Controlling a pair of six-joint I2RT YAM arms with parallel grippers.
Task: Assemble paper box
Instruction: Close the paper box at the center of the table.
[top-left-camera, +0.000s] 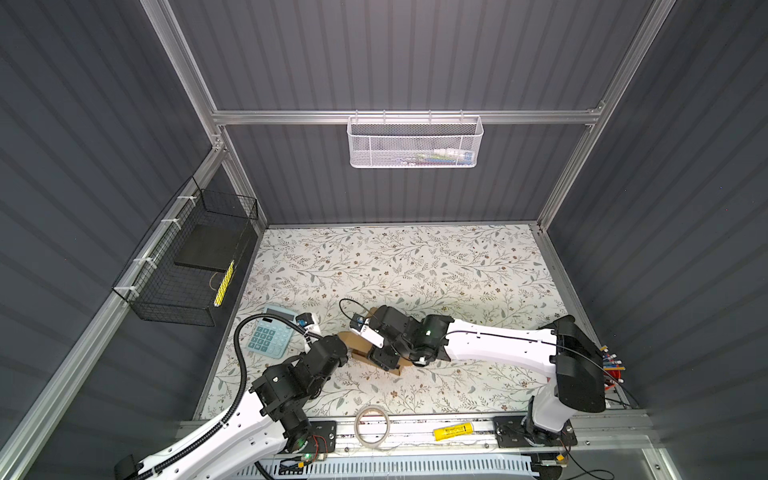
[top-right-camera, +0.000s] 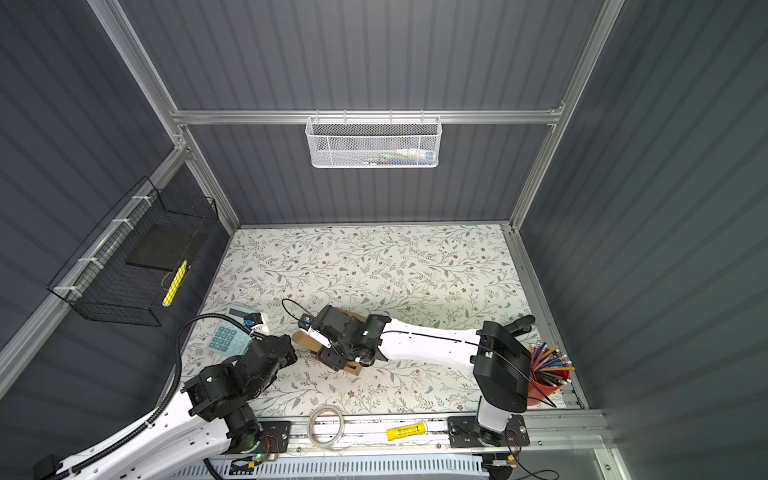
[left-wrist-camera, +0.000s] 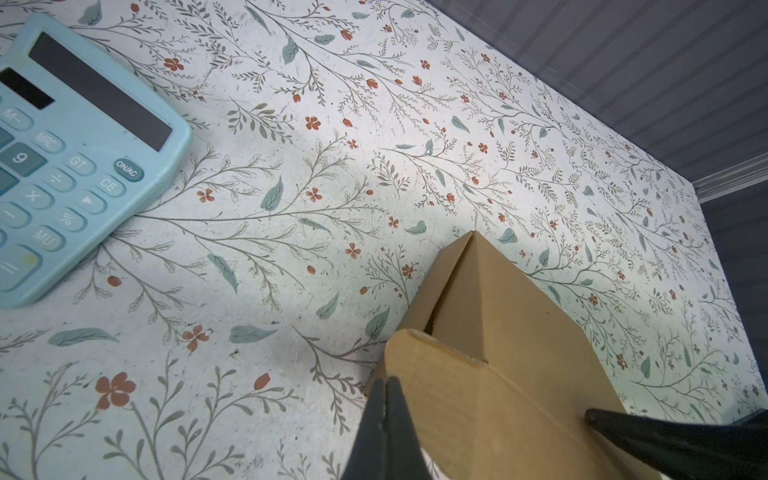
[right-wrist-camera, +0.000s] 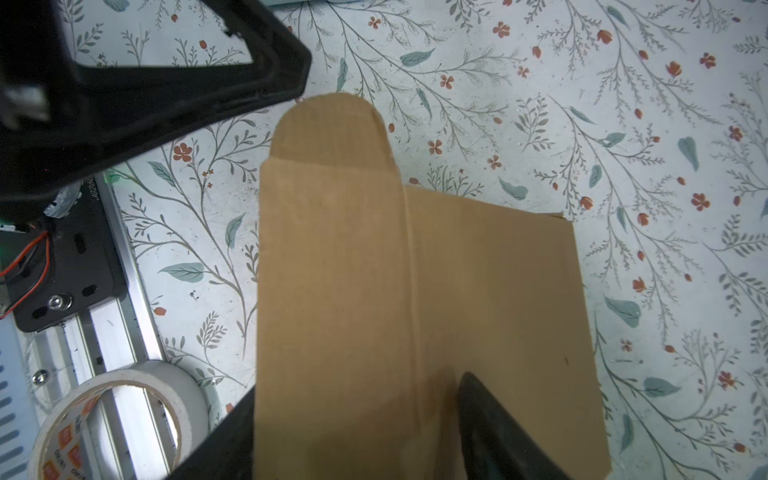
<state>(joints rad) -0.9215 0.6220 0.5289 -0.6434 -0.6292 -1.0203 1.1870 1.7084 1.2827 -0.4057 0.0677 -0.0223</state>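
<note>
The left gripper has its fingers pressed together, their tips right at the edge of a rounded flap of the paper box. Whether any cardboard is pinched between them cannot be told. Just to its left a pale blue calculator lies flat on the floral surface, apart from the box.

The box sits near the front middle of the surface, between the two grippers. In both top views the right arm's wrist covers most of it, with brown cardboard showing at either end. It is plain corrugated board, partly folded. In the right wrist view a long panel ending in a rounded tab stands nearer the camera than a wider flat panel beside it, with a crease between them.

The right gripper is over the box with its fingers apart. One is at the outer edge of the long panel, the other lies over the wide panel, clear of the crease; they clamp nothing.

On the front rail lie a roll of tape and, further right, a yellow tube. A red cup of pencils stands at the surface's right front corner.
</note>
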